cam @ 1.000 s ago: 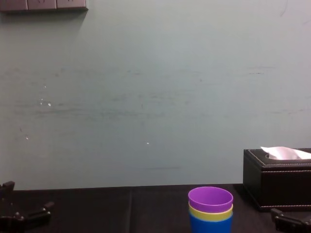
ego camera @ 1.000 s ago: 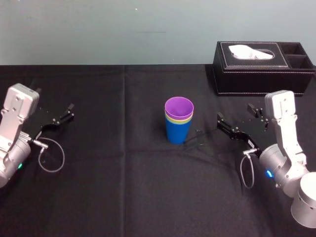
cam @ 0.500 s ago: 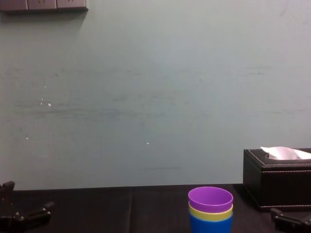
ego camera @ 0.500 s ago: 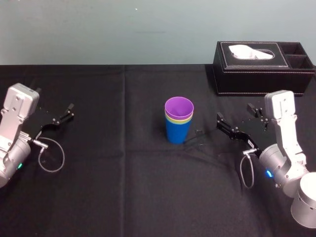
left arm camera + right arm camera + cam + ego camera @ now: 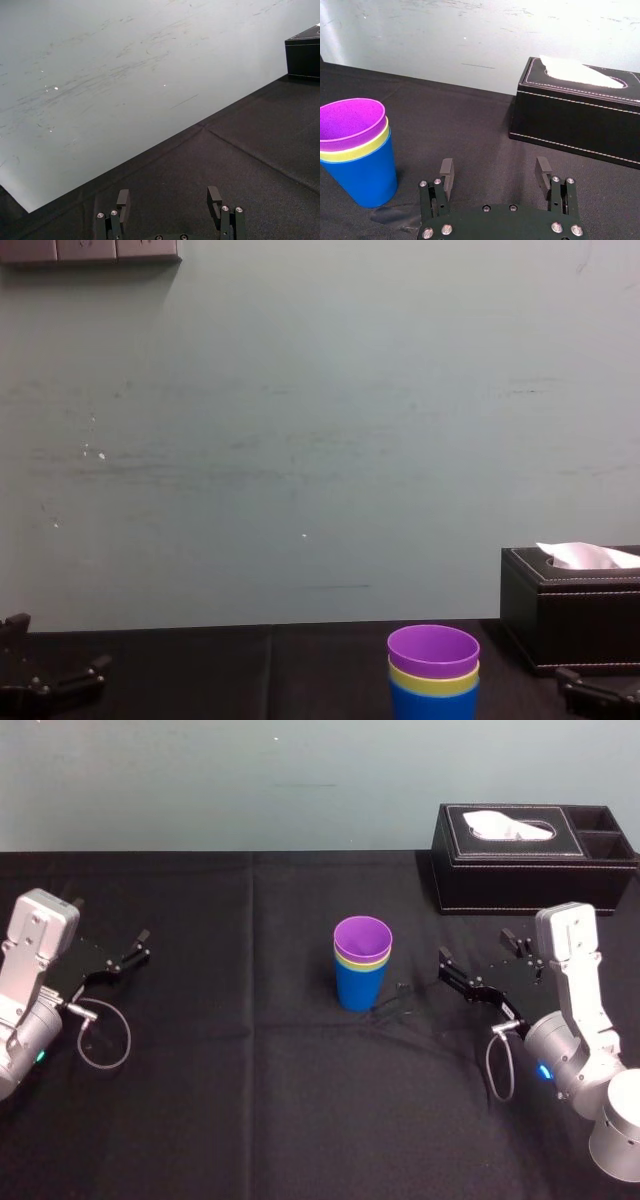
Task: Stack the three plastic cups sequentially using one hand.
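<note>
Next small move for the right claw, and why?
Probably keep the right claw still, parked at its own side. The purple cup sits nested in the yellow-green cup, which sits in the blue cup, all upright; the claw is open, empty and apart from them. The left claw is parked at the left.

I can read no words, numbers, brand marks or signs from where I stand; the stacked cups (image 5: 361,970) and the black tissue box (image 5: 530,870) carry nothing legible.
</note>
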Motion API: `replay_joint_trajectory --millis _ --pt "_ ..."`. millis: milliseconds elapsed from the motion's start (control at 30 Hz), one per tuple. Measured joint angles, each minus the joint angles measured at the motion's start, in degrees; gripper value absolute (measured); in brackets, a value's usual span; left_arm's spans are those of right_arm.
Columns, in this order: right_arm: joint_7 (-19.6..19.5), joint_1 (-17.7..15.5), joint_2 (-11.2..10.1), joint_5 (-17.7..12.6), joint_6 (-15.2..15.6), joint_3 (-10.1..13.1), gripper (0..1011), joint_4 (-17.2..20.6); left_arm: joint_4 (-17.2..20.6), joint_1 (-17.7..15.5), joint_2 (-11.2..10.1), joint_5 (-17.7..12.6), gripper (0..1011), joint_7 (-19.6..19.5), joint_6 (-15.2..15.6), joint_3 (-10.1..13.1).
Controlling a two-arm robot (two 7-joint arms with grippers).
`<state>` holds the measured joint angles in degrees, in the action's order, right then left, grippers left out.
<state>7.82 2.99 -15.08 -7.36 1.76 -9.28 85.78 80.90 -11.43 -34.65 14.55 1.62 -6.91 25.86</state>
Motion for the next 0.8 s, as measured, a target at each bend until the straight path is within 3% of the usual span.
replay_joint_trajectory --millis 800 --pt "-0.04 0.00 -0.01 0.00 -0.03 0.00 1003 0.00 0.00 0.00 0.00 0.00 1011 0.00 0.00 0.00"
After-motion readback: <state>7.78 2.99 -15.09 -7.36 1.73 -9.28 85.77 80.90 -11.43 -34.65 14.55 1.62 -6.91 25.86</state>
